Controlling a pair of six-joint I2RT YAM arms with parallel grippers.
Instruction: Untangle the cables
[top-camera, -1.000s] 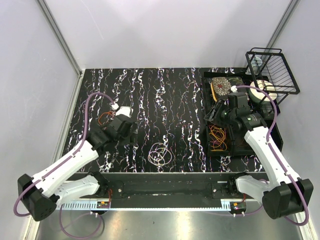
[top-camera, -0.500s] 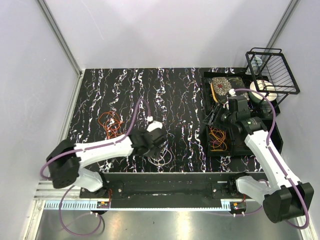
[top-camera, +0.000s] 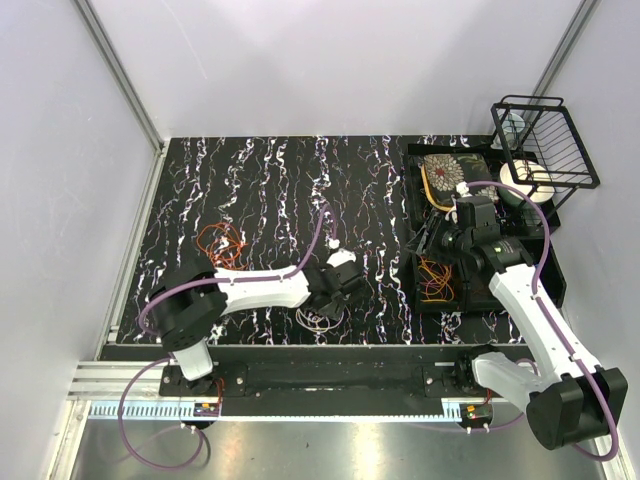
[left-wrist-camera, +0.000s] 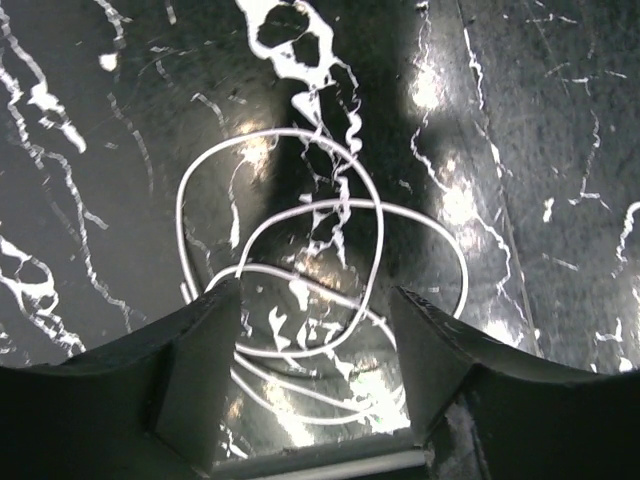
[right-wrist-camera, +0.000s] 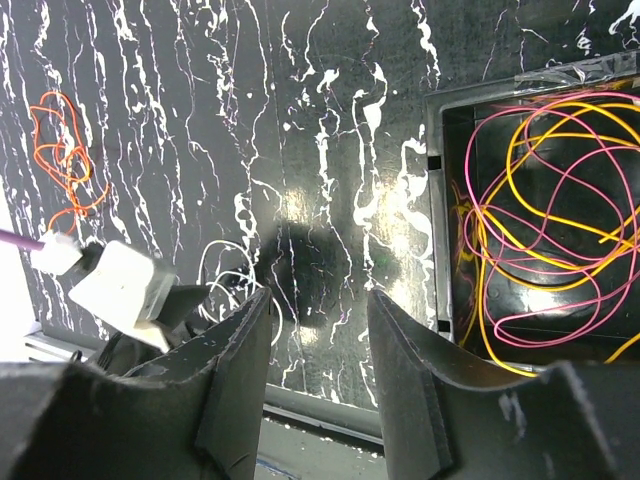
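Far left of the black tray (right-wrist-camera: 436, 240), an orange cable (top-camera: 221, 243) lay loose on the surface (top-camera: 370, 190). Nearer the tray, the left claw (left-wrist-camera: 315, 310) stood open astride a pale cable coil (left-wrist-camera: 310, 285), gripping nothing. The right claw (right-wrist-camera: 318, 320) hung open and empty over the tray's left edge. Inside the tray lay tangled yellow and pink cables (right-wrist-camera: 545, 220).

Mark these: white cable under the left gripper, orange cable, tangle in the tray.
white cable (left-wrist-camera: 300, 131), left wrist view, top arc of loop.
orange cable (top-camera: 221, 244), top external view, middle of coil.
yellow-pink tangle (right-wrist-camera: 532, 216), right wrist view, crossing strands.
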